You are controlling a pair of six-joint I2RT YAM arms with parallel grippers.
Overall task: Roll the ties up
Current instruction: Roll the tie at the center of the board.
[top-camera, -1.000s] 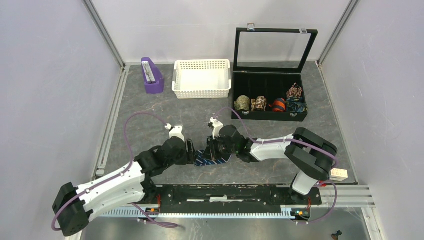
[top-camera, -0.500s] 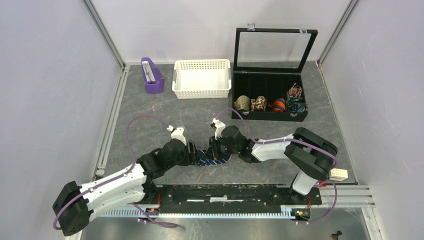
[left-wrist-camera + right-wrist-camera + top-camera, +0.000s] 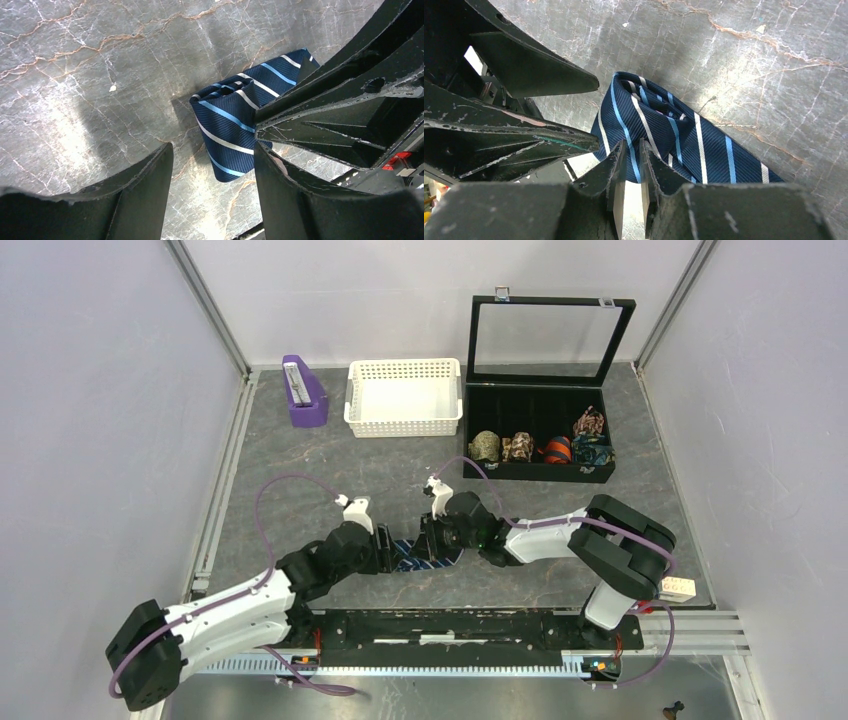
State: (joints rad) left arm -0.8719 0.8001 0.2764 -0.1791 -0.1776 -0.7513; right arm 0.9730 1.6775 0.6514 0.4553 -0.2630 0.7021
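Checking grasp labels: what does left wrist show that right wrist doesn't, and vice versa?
Only left wrist: the left gripper seen from its own side, fingers spread wide with the folded end of the tie lying between them, not clamped.

Only right wrist: the right gripper seen from its own side, fingers nearly together and pinching a fold of the tie.

Both: the navy striped tie, partly folded over, on the grey marbled table, with the other arm's black gripper crowding in right beside it.
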